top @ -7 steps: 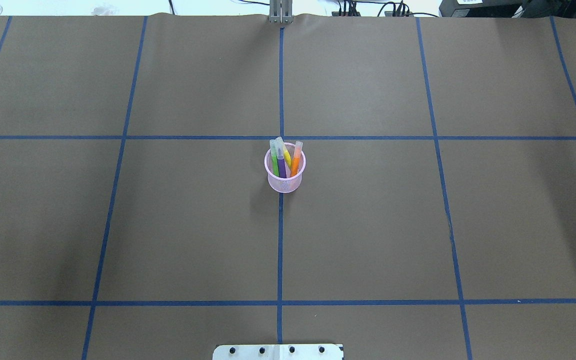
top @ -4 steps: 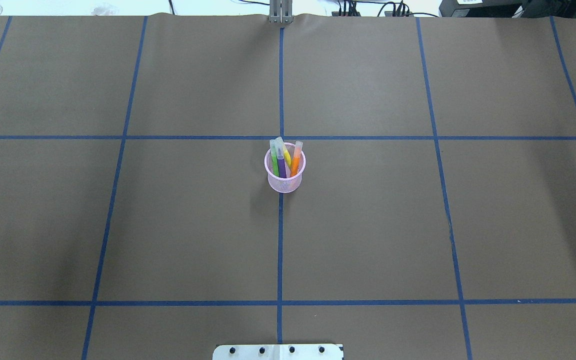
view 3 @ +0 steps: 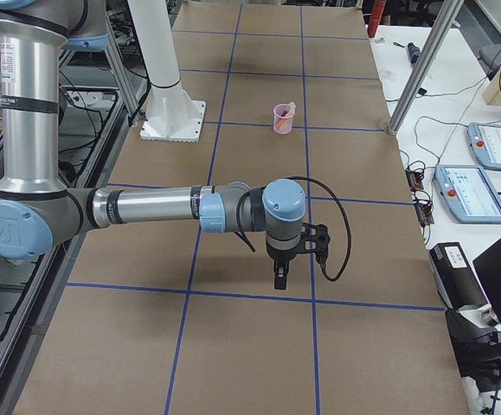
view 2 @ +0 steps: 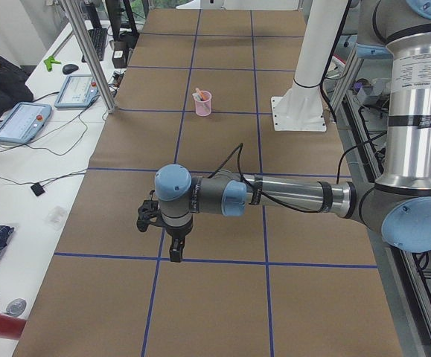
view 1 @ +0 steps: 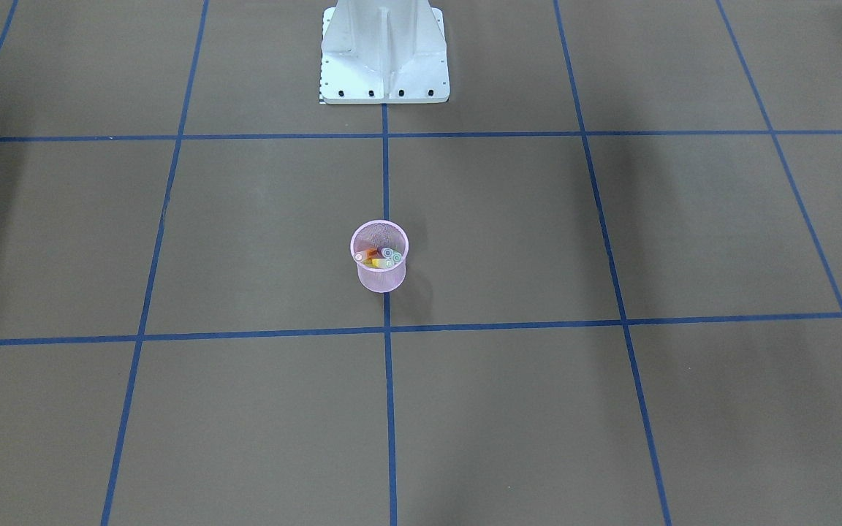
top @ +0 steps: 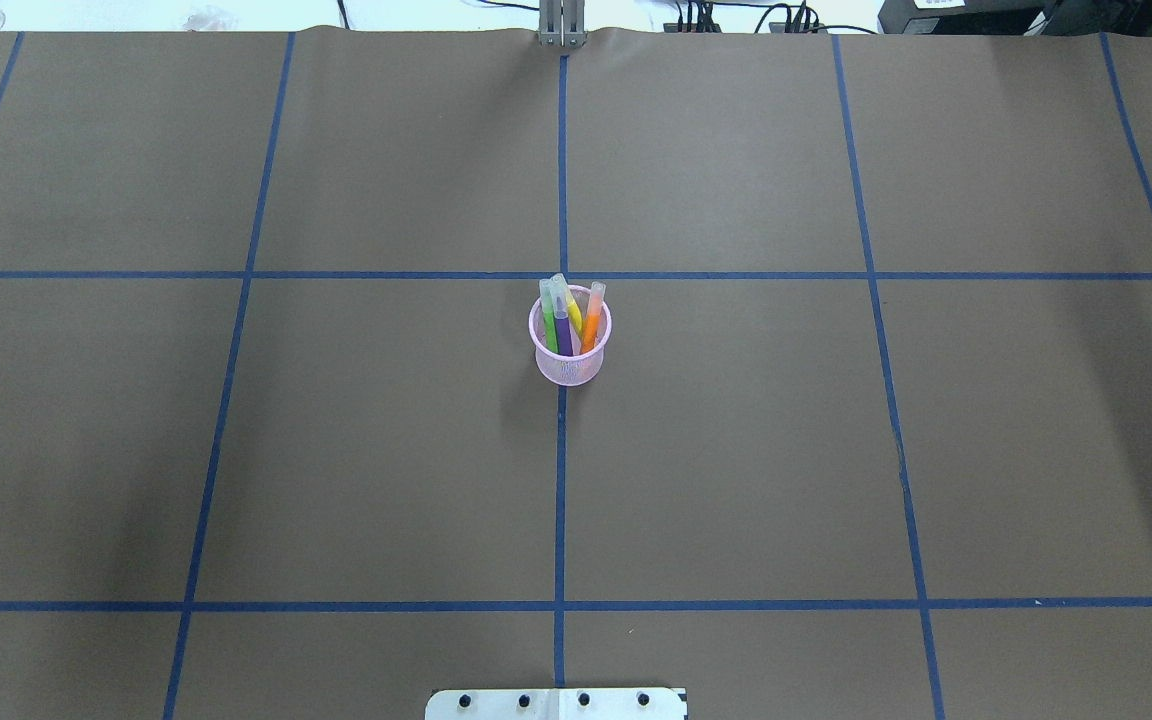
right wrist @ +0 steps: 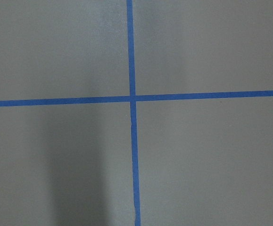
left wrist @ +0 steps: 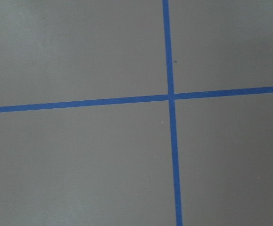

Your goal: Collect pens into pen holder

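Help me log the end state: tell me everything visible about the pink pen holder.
The pen holder is a small round pink wire-mesh cup with a thicker rim, tapering slightly downward. It stands upright on the brown table, on a blue tape line. Four pens, green, purple, yellow and orange, lean inside, caps up. Nothing else touches it.

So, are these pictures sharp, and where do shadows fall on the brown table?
Overhead exterior: sharp; the small pink wire-mesh cup throws a faint shadow toward the lower left. Exterior front-facing: broad soft shadow bands on both sides. Right wrist-mounted: a dim band at lower left.
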Controlling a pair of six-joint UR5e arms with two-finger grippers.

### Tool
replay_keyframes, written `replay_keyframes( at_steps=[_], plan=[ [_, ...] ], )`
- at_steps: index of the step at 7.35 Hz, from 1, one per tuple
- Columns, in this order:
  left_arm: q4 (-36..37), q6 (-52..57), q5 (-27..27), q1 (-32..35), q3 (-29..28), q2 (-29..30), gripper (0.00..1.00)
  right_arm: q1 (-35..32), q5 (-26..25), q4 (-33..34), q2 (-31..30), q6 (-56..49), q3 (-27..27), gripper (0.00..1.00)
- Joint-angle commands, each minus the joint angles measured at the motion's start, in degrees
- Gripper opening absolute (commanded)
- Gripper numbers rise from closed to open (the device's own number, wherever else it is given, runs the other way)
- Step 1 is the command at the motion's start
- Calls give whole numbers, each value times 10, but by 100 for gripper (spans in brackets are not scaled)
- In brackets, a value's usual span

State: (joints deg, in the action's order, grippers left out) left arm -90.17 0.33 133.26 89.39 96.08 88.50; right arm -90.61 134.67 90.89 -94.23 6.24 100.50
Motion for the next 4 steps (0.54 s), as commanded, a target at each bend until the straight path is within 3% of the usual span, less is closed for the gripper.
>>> replay_keyframes(
  at_steps=[1,4],
  plan=[
    [0,0,10,0,-1,0,100,0,9,-1,-1,2,2,99],
    [0,0,9,0,0,1,100,0,9,-2,-1,3,1,99]
  ],
)
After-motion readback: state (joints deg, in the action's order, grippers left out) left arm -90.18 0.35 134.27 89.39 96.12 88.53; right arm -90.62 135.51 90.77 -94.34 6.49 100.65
